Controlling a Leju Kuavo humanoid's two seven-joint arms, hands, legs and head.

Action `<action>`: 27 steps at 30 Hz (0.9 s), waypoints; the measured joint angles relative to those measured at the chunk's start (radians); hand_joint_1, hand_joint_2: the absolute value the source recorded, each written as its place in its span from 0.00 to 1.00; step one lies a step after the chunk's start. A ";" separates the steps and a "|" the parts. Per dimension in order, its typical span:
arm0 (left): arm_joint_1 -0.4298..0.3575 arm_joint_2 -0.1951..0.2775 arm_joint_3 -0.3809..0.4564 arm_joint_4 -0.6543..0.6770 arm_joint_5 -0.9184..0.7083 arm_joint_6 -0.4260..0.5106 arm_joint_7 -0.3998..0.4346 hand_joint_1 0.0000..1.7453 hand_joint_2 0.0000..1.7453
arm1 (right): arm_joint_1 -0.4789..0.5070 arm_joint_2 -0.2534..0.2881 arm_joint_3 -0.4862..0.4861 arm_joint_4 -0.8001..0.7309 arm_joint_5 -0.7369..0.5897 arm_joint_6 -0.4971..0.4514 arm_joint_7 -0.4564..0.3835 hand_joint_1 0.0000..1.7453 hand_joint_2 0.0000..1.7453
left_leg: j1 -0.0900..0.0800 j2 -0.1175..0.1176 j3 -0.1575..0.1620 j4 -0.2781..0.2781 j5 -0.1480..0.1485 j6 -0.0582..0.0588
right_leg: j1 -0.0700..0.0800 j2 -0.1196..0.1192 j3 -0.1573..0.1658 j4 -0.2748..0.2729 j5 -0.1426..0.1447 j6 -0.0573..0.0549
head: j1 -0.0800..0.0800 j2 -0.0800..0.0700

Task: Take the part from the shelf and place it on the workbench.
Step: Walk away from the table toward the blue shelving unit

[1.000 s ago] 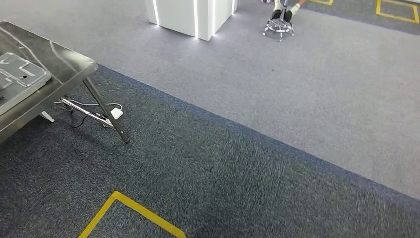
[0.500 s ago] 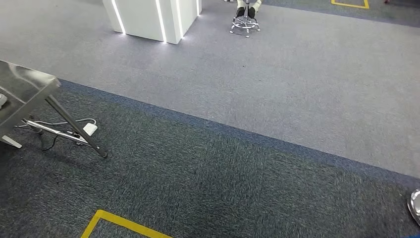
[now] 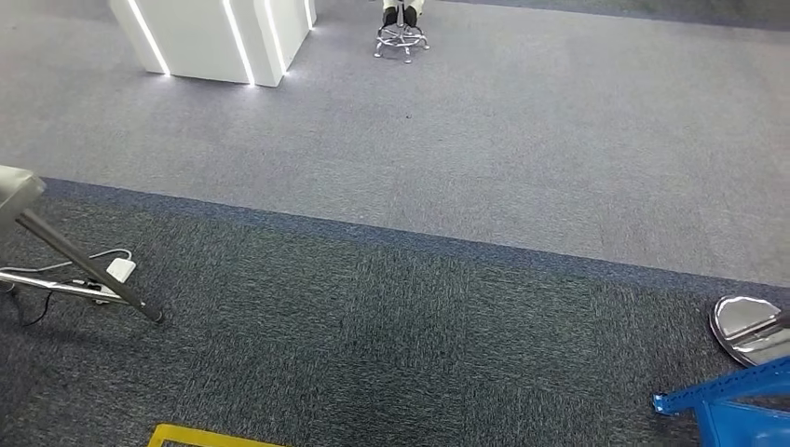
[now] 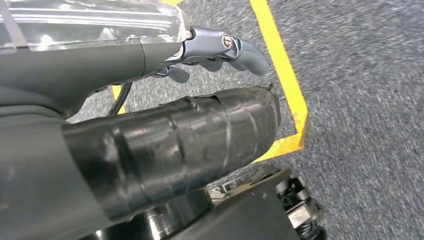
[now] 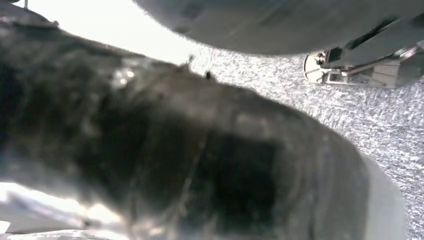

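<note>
Head view looks down on carpet (image 3: pixel 419 307), with the workbench (image 3: pixel 19 191) corner and slanted leg at its left edge. Far across from the workbench, a blue shelf (image 3: pixel 736 410) frame and a shiny metal disc (image 3: pixel 745 326) sit at the right. No telling where the part is. Left hand (image 4: pixel 215 50) hangs open, holding nothing. Right hand (image 5: pixel 175 150) is a dark blur; can't tell its state.

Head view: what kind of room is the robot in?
Probably a workshop or test hall: grey carpet floor with yellow tape marking zones, a metal table leg, and a blue rack.
</note>
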 joint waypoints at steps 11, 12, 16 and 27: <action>0.002 0.001 0.000 0.000 0.001 0.000 -0.004 0.00 0.00 | -0.001 0.000 0.006 0.003 0.008 0.001 -0.002 0.00 0.00 | 0.008 -0.089 -0.102 0.244 -0.101 -0.032 | -0.001 0.112 -0.004 -0.011 0.013 -0.039 | -0.001 0.000; 0.002 0.001 0.000 0.000 0.001 0.000 -0.004 0.00 0.00 | 0.000 0.000 0.006 0.004 0.009 0.001 -0.002 0.00 0.00 | 0.008 -0.098 -0.080 0.189 -0.061 -0.028 | -0.002 0.126 -0.003 -0.010 0.013 -0.039 | -0.001 0.000; 0.001 0.001 0.000 0.000 0.003 -0.001 -0.003 0.00 0.00 | -0.003 0.002 0.007 0.005 0.015 0.000 0.004 0.00 0.00 | 0.008 -0.165 -0.014 0.014 0.002 -0.016 | -0.001 0.168 -0.013 -0.003 0.014 -0.023 | -0.001 0.000; 0.002 0.003 0.003 0.000 0.019 -0.011 -0.015 0.00 0.00 | -0.003 0.001 0.015 0.006 0.031 -0.002 0.009 0.00 0.00 | 0.007 -0.030 0.000 -0.013 0.012 0.014 | -0.009 0.054 -0.102 0.186 -0.058 0.013 | 0.004 0.000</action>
